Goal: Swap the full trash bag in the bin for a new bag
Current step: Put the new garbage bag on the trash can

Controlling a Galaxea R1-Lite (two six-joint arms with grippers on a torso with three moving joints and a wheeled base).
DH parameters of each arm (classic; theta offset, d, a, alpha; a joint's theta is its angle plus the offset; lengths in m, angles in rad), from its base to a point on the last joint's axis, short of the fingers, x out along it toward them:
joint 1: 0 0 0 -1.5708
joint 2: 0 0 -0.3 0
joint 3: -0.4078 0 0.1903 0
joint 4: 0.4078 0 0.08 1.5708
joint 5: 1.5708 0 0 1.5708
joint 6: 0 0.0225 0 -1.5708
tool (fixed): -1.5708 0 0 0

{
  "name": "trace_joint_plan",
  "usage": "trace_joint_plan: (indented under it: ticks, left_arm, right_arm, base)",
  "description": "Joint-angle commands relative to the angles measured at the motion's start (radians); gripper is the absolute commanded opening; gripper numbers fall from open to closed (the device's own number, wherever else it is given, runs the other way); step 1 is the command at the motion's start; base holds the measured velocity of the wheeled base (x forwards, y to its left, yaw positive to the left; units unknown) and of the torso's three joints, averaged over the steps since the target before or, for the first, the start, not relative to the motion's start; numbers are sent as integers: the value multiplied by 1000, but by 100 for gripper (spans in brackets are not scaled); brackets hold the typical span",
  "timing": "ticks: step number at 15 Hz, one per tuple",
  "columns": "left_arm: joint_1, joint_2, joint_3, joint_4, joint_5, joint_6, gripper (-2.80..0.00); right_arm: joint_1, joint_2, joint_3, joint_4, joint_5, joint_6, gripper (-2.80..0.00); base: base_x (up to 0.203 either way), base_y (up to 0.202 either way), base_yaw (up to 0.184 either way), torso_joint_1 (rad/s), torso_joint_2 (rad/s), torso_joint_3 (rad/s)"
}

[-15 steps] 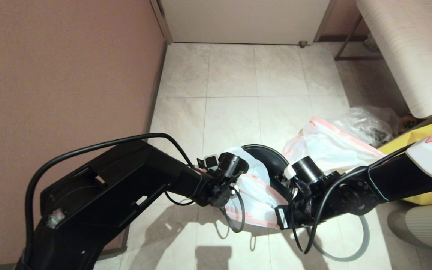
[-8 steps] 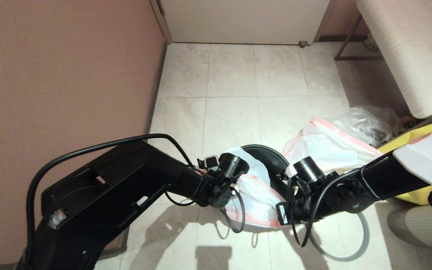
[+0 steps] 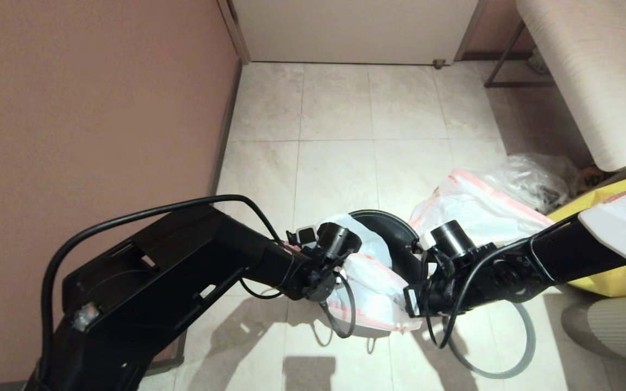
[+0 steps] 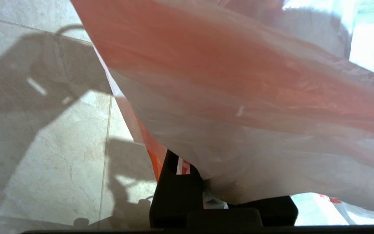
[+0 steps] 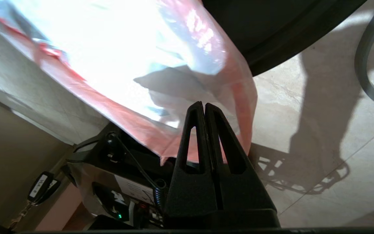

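The black bin point(image 3: 394, 232) stands on the tiled floor between my two arms. Over its near side hangs the new bag point(image 3: 370, 282), translucent white with an orange-red hem. My left gripper point(image 4: 206, 185) is shut on a bunch of that bag's film, which drapes over its fingers. My right gripper point(image 5: 204, 105) is shut at the bag's hem corner point(image 5: 239, 107), and the film lies behind its tips. The bag spans from one gripper to the other. To the right of the bin the full trash bag point(image 3: 470, 214) lies on the floor.
A grey ring point(image 3: 514, 364) lies on the floor under my right arm. A clear bag point(image 3: 533, 176) and a yellow tote point(image 3: 612, 198) sit beyond the full bag. A bench point(image 3: 579, 70) stands at the right and a wall point(image 3: 90, 108) at the left.
My right arm has shifted slightly right and the bag's hem corner has spread a little further right with it. The left arm has stayed still.
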Motion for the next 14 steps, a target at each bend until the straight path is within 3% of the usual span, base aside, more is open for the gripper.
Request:
trace_joint_plan:
  ticks: [1, 9, 14]
  left_arm:
    - [-2, -4, 3, -2, 4, -5, -280]
    - [-8, -8, 6, -2, 3, -5, -280]
    - [-11, -11, 9, -2, 3, -5, -280]
  right_arm:
    - [1, 49, -1, 0, 0, 2, -280]
    - [-41, 143, -55, -64, -8, 10, -280]
    - [-91, 213, -170, -67, -95, 93, -280]
  base:
    - [0, 0, 0, 0, 0, 0]
    - [0, 0, 0, 0, 0, 0]
    - [0, 0, 0, 0, 0, 0]
